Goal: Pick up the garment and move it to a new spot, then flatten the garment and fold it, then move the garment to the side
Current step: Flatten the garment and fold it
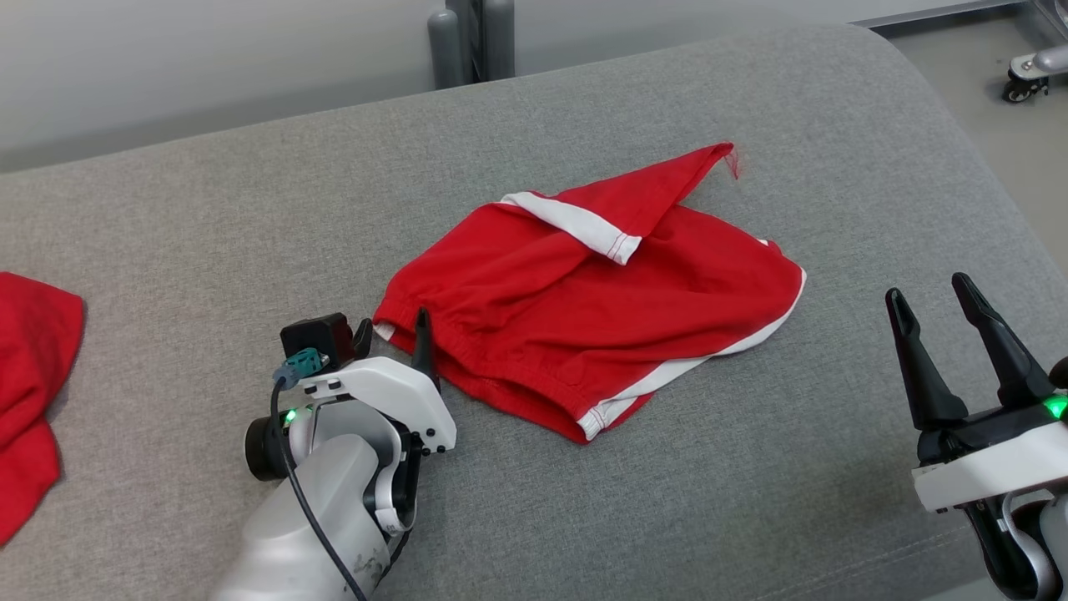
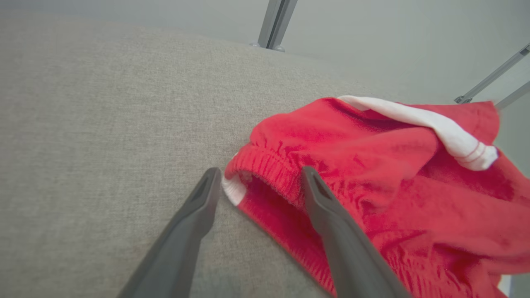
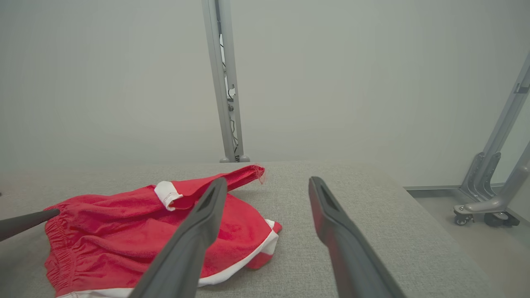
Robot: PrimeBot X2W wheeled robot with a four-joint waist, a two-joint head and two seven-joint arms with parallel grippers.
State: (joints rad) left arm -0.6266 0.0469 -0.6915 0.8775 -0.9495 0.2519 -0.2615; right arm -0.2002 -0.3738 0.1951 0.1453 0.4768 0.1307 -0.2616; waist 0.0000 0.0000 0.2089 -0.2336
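The garment (image 1: 601, 300) is a pair of red shorts with white trim, lying rumpled on the grey padded table (image 1: 584, 108), one leg folded back over the middle. My left gripper (image 1: 392, 330) is open at the garment's left waistband corner. In the left wrist view the left gripper (image 2: 258, 180) straddles the elastic waistband of the garment (image 2: 372, 165), one finger on the cloth, one on bare table. My right gripper (image 1: 930, 296) stands open, off to the garment's right, holding nothing. The right wrist view looks between the right gripper (image 3: 267, 184) fingers at the garment (image 3: 124, 236).
Another red cloth (image 1: 29, 376) lies at the table's left edge. The table's rounded right edge drops to the floor, where a wheeled metal frame (image 1: 1030, 71) stands. A grey post (image 1: 471, 37) rises behind the far edge.
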